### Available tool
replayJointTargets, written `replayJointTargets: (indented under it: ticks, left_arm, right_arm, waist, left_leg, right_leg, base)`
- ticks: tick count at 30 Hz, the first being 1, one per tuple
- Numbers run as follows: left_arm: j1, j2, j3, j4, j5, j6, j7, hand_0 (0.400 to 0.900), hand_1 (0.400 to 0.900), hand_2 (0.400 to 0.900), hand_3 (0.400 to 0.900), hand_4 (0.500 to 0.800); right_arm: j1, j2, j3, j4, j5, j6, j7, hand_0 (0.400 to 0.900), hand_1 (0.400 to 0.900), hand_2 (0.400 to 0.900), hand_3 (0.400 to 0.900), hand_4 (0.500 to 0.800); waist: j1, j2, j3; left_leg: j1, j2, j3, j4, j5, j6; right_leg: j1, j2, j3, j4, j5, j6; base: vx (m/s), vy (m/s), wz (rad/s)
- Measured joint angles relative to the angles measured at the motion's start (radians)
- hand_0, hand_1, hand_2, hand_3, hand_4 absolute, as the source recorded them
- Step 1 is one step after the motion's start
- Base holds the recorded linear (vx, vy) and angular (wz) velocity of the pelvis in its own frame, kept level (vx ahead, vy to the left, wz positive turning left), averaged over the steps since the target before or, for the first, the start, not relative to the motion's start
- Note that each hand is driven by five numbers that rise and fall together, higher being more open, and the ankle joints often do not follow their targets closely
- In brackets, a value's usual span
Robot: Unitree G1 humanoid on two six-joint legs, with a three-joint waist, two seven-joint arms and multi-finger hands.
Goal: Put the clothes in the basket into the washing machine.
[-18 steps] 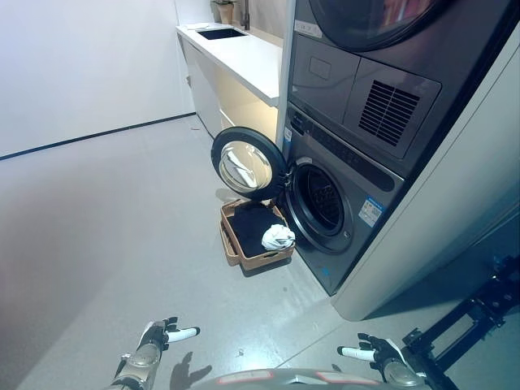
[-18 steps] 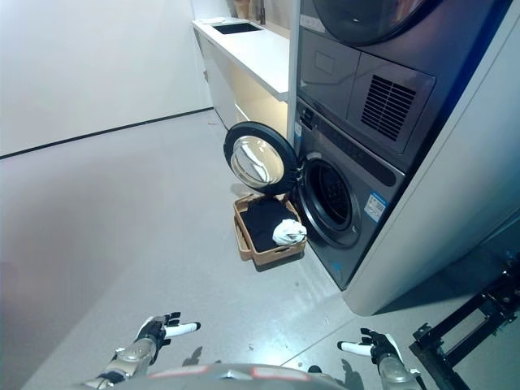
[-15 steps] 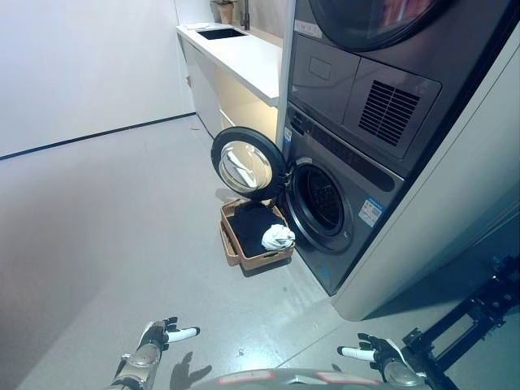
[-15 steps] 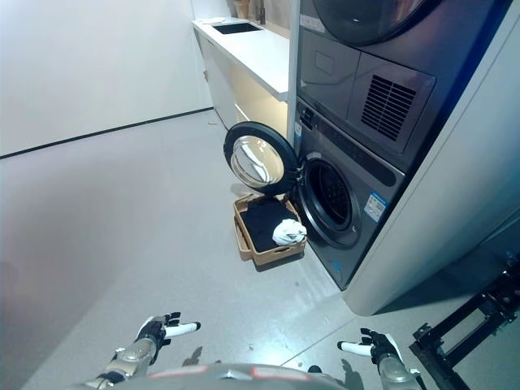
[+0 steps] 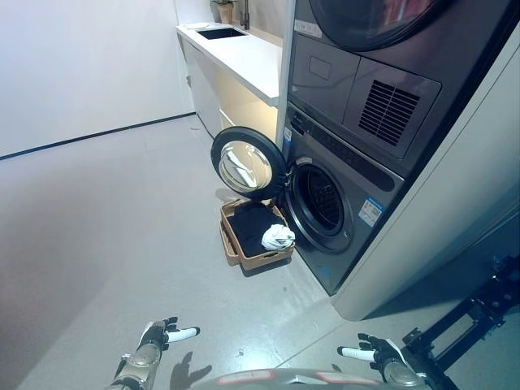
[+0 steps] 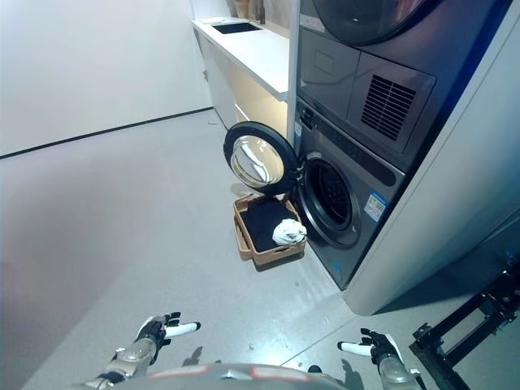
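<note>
A brown basket [image 5: 233, 243] stands on the floor in front of the grey washing machine [image 5: 349, 191]. In it lie a dark garment [image 5: 250, 221] and a bunched white garment [image 5: 278, 237]. The machine's round door [image 5: 246, 163] hangs open to the left above the basket, and the drum opening [image 5: 322, 201] shows dark. My left hand [image 5: 159, 335] is at the bottom left and my right hand [image 5: 375, 354] at the bottom right. Both are open, hold nothing, and are far from the basket.
A second machine [image 5: 382, 65] is stacked on top of the washer. A white counter [image 5: 240, 53] with a sink runs along the back wall. A black metal frame [image 5: 471, 317] lies on the floor at the lower right. Grey floor stretches to the left.
</note>
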Motion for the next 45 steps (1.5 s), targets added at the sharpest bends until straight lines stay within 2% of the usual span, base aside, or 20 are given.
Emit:
replayJointTargets:
  ticks: [13,16,19,21,22,23,24,25,27,28,29,31,32,34,37,39,40,43,44,45]
  left_arm:
    - [-0.003,0.001,-0.002,0.0,-0.001,0.014,0.002,0.9,0.9,0.9,0.9,0.8]
    - [-0.017,0.017,-0.002,0.0,-0.002,0.014,0.008,0.9,0.9,0.9,0.9,0.8]
    - [-0.025,0.035,0.0,0.006,-0.002,0.014,0.013,0.9,0.9,0.9,0.9,0.8]
    - [-0.027,0.049,0.003,0.009,-0.004,0.015,0.015,0.9,0.9,0.9,0.9,0.8]
    - [-0.026,0.055,0.006,0.014,-0.009,0.014,0.015,0.9,0.9,0.9,0.9,0.8]
    - [-0.024,0.064,0.019,0.019,-0.019,0.015,0.015,0.9,0.9,0.9,0.9,0.8]
    - [-0.028,0.084,0.022,0.029,-0.029,0.015,0.013,0.9,0.9,0.9,0.9,0.8]
    - [-0.048,0.083,0.024,0.043,-0.035,0.017,0.014,0.9,0.9,0.9,0.9,0.8]
    - [-0.052,0.068,0.022,0.048,-0.047,0.017,0.009,0.9,0.9,0.9,0.9,0.8]
    - [-0.049,0.051,0.023,0.054,-0.051,0.017,0.008,0.9,0.9,0.9,0.9,0.8]
    - [-0.051,0.037,0.023,0.055,-0.052,0.017,0.007,0.9,0.9,0.9,0.9,0.8]
    - [-0.048,0.019,0.022,0.057,-0.056,0.015,0.007,0.9,0.9,0.9,0.9,0.8]
    - [-0.046,0.011,0.022,0.061,-0.069,0.017,0.011,0.9,0.9,0.9,0.9,0.8]
    - [-0.045,0.011,0.023,0.069,-0.072,0.017,0.015,0.9,0.9,0.9,0.9,0.8]
    - [-0.042,0.01,0.025,0.069,-0.076,0.016,0.018,0.9,0.9,0.9,0.9,0.8]
    - [-0.03,0.008,0.044,0.067,-0.091,0.015,0.02,0.9,0.9,0.9,0.9,0.8]
    - [-0.02,0.007,0.056,0.066,-0.094,0.015,0.02,0.9,0.9,0.9,0.9,0.8]
    - [0.006,0.004,0.061,0.068,-0.109,0.016,0.02,0.9,0.9,0.9,0.9,0.8]
    - [0.018,0.002,0.063,0.067,-0.11,0.015,0.02,0.9,0.9,0.9,0.9,0.8]
    - [0.033,0.0,0.062,0.069,-0.11,0.015,0.02,0.9,0.9,0.9,0.9,0.8]
  right_arm:
    - [-0.001,-0.002,-0.001,0.007,0.0,-0.001,0.0,0.9,0.9,0.9,0.9,0.8]
    - [-0.008,-0.005,-0.003,0.014,0.0,-0.002,0.0,0.9,0.9,0.9,0.9,0.8]
    - [0.005,-0.004,-0.019,0.029,0.001,-0.002,0.003,0.9,0.9,0.9,0.9,0.8]
    - [0.024,-0.005,-0.031,0.037,0.002,-0.001,0.014,0.9,0.9,0.9,0.9,0.8]
    - [0.034,-0.005,-0.031,0.042,0.004,-0.001,0.019,0.9,0.9,0.9,0.9,0.8]
    - [0.037,-0.003,-0.031,0.041,0.012,-0.002,0.027,0.9,0.9,0.9,0.9,0.8]
    - [0.048,0.008,-0.031,0.048,0.022,-0.003,0.034,0.9,0.9,0.9,0.9,0.8]
    - [0.047,0.002,-0.035,0.051,0.023,-0.002,0.037,0.9,0.9,0.9,0.9,0.8]
    - [0.048,-0.02,-0.047,0.055,0.025,-0.002,0.033,0.9,0.9,0.9,0.9,0.8]
    - [0.05,-0.04,-0.049,0.056,0.026,-0.002,0.028,0.9,0.9,0.9,0.9,0.8]
    - [0.047,-0.058,-0.05,0.057,0.026,-0.001,0.026,0.9,0.9,0.9,0.9,0.8]
    - [0.039,-0.079,-0.058,0.058,0.026,-0.001,0.021,0.9,0.9,0.9,0.9,0.8]
    - [0.029,-0.085,-0.057,0.057,0.026,-0.002,0.019,0.9,0.9,0.9,0.9,0.8]
    - [0.005,-0.079,-0.056,0.058,0.026,-0.002,0.016,0.9,0.9,0.9,0.9,0.8]
    - [-0.029,-0.069,-0.026,0.056,0.026,-0.005,0.016,0.9,0.9,0.9,0.9,0.8]
    - [-0.058,-0.061,-0.017,0.059,0.025,-0.004,0.016,0.9,0.9,0.9,0.9,0.8]
    - [-0.057,-0.056,-0.018,0.068,0.023,-0.006,0.016,0.9,0.9,0.9,0.9,0.8]
    - [-0.058,-0.036,-0.015,0.074,0.018,0.005,0.017,0.9,0.9,0.9,0.9,0.8]
    - [-0.058,-0.03,-0.006,0.093,0.017,0.003,0.017,0.9,0.9,0.9,0.9,0.8]
    - [-0.063,-0.029,0.011,0.097,0.016,0.003,0.02,0.9,0.9,0.9,0.9,0.8]
  waist:
    - [-0.003,0.002,0.001]
    - [-0.013,-0.003,0.013]
    - [-0.025,-0.015,0.035]
    - [-0.03,-0.023,0.048]
    - [-0.026,-0.03,0.058]
    - [-0.01,-0.025,0.066]
    - [-0.005,-0.077,0.069]
    - [-0.002,-0.104,0.089]
    - [0.015,-0.11,0.12]
    - [0.025,-0.1,0.127]
    - [0.024,-0.084,0.131]
    - [0.042,-0.068,0.139]
    - [0.062,-0.047,0.144]
    - [0.077,-0.024,0.159]
    - [0.093,-0.014,0.17]
    - [0.109,-0.004,0.169]
    - [0.103,0.002,0.167]
    - [0.13,0.019,0.146]
    - [0.14,0.019,0.124]
    - [0.157,0.02,0.1]
  left_leg:
    - [-0.018,-0.005,0.0,0.001,0.001,-0.002]
    - [-0.052,-0.001,-0.001,0.012,0.006,-0.002]
    - [-0.059,0.013,-0.01,0.016,0.006,-0.002]
    - [-0.07,0.034,-0.021,0.039,-0.002,-0.017]
    - [-0.078,0.053,-0.017,0.066,-0.016,-0.033]
    - [-0.095,0.075,-0.015,0.115,-0.025,-0.06]
    - [-0.142,0.057,-0.027,0.216,-0.03,-0.073]
    - [-0.202,0.054,-0.063,0.35,-0.04,-0.076]
    - [-0.295,0.051,-0.137,0.529,0.002,-0.055]
    - [-0.323,0.056,-0.15,0.557,0.002,-0.059]
    - [-0.355,0.054,-0.159,0.531,0.002,-0.059]
    - [-0.384,0.06,-0.145,0.359,0.03,-0.069]
    - [-0.375,0.088,-0.14,0.214,0.069,-0.077]
    - [-0.396,0.144,-0.138,0.089,0.136,-0.095]
    - [-0.437,0.179,-0.13,0.022,0.165,-0.105]
    - [-0.451,0.192,-0.13,0.027,0.18,-0.099]
    - [-0.45,0.192,-0.128,0.029,0.187,-0.094]
    - [-0.45,0.186,-0.108,0.063,0.207,-0.082]
    - [-0.449,0.183,-0.119,0.058,0.212,-0.07]
    - [-0.446,0.167,-0.116,0.047,0.218,-0.065]
  right_leg:
    - [-0.025,0.0,0.004,0.022,-0.001,0.001]
    - [-0.092,-0.003,0.016,0.101,-0.026,0.007]
    - [-0.108,0.0,0.009,0.137,-0.056,-0.002]
    - [-0.129,0.015,-0.012,0.206,-0.097,-0.022]
    - [-0.147,0.034,-0.016,0.262,-0.133,-0.047]
    - [-0.2,0.064,-0.039,0.42,-0.192,-0.078]
    - [-0.201,0.07,-0.038,0.43,-0.248,-0.115]
    - [-0.19,0.066,-0.033,0.42,-0.272,-0.142]
    - [-0.134,0.09,-0.007,0.365,-0.248,-0.179]
    - [-0.113,0.102,-0.004,0.335,-0.235,-0.192]
    - [-0.1,0.113,-0.005,0.312,-0.227,-0.202]
    - [-0.092,0.142,0.033,0.282,-0.215,-0.214]
    - [-0.08,0.164,0.048,0.263,-0.211,-0.21]
    - [-0.058,0.205,0.072,0.246,-0.202,-0.233]
    - [-0.031,0.233,0.118,0.233,-0.214,-0.25]
    - [-0.006,0.252,0.171,0.221,-0.225,-0.228]
    - [0.015,0.253,0.187,0.214,-0.223,-0.232]
    - [0.096,0.25,0.264,0.163,-0.266,-0.189]
    - [0.093,0.233,0.283,0.169,-0.29,-0.195]
    - [0.094,0.207,0.269,0.179,-0.313,-0.16]
  base:
    - [-0.02,-0.002,0.03]
    - [-0.07,-0.117,0.19]
    - [0.09,-0.26,0.1]
    - [0.08,-0.344,0.08]
    - [0.02,-0.328,0.12]
    - [0.0,-0.272,0.13]
    - [0.02,-0.215,0.04]
    - [0.09,-0.17,-0.13]
    - [0.19,-0.088,-0.27]
    - [0.28,-0.018,-0.42]
    - [0.34,0.03,-0.58]
    - [0.31,0.056,-0.51]
    - [0.26,0.044,-0.36]
    - [0.31,0.068,-0.39]
    - [0.38,0.141,-0.59]
    - [0.46,0.239,-0.65]
    - [0.49,0.299,-0.67]
    - [0.48,0.363,-0.66]
    - [0.4,0.339,-0.11]
    - [0.47,0.364,0.03]
